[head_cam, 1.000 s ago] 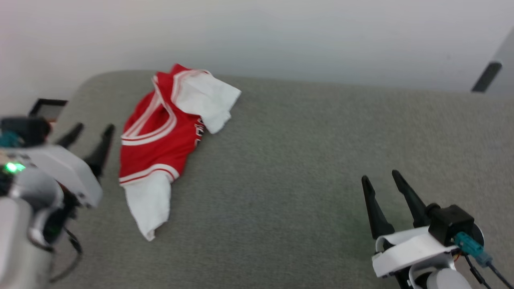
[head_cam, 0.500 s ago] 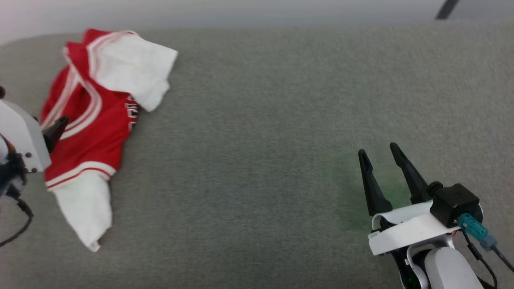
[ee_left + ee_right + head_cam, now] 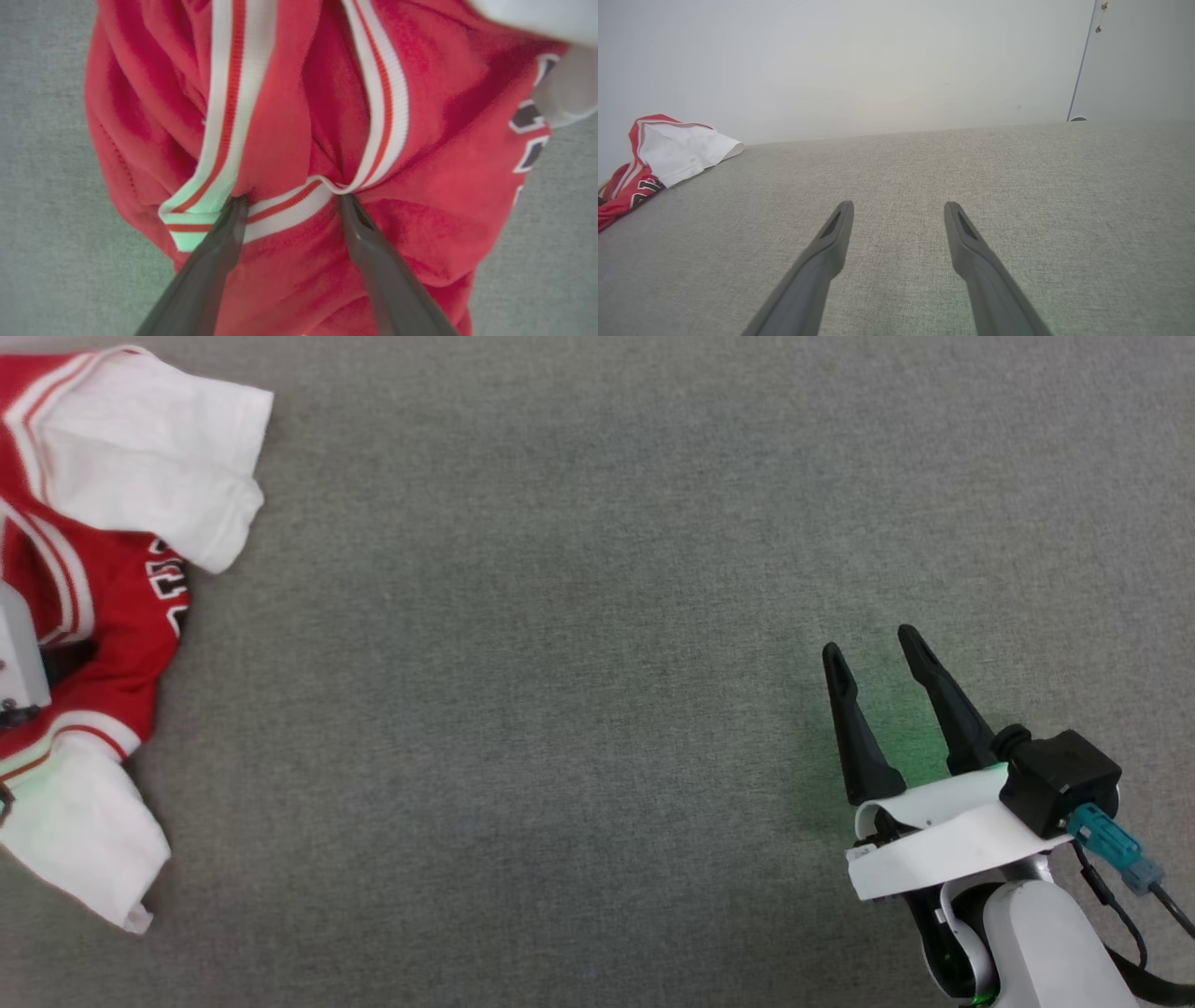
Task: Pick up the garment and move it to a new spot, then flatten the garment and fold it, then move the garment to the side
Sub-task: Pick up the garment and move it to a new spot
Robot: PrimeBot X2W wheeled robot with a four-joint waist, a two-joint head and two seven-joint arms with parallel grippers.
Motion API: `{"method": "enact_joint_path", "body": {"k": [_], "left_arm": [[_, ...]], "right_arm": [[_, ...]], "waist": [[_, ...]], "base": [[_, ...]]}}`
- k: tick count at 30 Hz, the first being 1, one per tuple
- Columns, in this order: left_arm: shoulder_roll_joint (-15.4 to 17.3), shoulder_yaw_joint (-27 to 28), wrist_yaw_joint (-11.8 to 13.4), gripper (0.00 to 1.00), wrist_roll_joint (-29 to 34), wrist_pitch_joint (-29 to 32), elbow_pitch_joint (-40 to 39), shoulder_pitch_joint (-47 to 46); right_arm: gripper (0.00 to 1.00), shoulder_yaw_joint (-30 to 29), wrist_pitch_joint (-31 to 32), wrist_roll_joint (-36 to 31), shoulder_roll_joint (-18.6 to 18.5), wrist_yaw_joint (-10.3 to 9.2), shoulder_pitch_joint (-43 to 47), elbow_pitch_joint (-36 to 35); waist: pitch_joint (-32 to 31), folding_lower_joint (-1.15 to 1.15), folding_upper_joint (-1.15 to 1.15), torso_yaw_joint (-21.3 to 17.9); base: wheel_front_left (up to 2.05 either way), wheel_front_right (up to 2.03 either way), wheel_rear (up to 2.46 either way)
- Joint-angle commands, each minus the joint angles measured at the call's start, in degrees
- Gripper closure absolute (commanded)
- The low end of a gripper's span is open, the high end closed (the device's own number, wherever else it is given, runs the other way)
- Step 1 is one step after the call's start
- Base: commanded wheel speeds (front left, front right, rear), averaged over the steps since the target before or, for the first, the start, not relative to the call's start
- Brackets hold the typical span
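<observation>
We are holding our left fingers (image 3: 224,233) spread wide, tips at the striped neck trim of the garment (image 3: 444,186), gripping nothing. Our right fingers (image 3: 845,728) are standing just as wide, well apart from it over the grey table (image 3: 560,709). The garment is lying crumpled at the table's far left, a pale wall (image 3: 878,70) rising behind. Our right arm is reaching forward, low over the table

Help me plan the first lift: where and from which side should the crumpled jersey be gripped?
Probably the striped V-neck trim, from above: it seems bunched into a ridge on the garment, and the open left gripper straddles it there.
</observation>
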Motion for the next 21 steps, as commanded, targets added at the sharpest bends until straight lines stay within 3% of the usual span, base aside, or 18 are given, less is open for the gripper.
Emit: {"method": "enact_joint_path", "body": {"k": [1, 6, 8, 21], "left_arm": [[-1.7, -1.2, 0.3, 0.00, 0.4, 0.7, 1.7, 1.2], [-3.3, -1.8, 0.9, 0.00, -0.1, 1.7, 4.9, 0.8], [-4.0, -1.5, 0.5, 1.00, -0.8, 1.0, 5.6, 0.6], [-2.9, -1.2, -0.7, 1.00, -0.2, -6.8, 4.2, -1.8]], "right_arm": [[0.00, 0.2, 0.3, 0.3, 0.1, 0.03, -1.0, -0.4], [0.00, 0.5, 0.8, 0.6, 0.1, 0.03, -1.1, -1.0], [0.00, 0.4, 0.9, 0.6, 0.1, 0.03, -1.2, -1.1], [0.00, -1.2, 2.1, 0.1, 0.1, 0.03, 3.0, -0.3]], "waist": [[1.2, 0.00, 0.00, -1.1], [1.7, 0.00, 0.00, -1.3], [1.6, 0.00, 0.00, -1.2], [-6.9, 0.00, 0.00, 2.9]], "base": [[0.00, 0.00, 0.00], [0.00, 0.00, 0.00], [0.00, 0.00, 0.00], [0.00, 0.00, 0.00]]}}
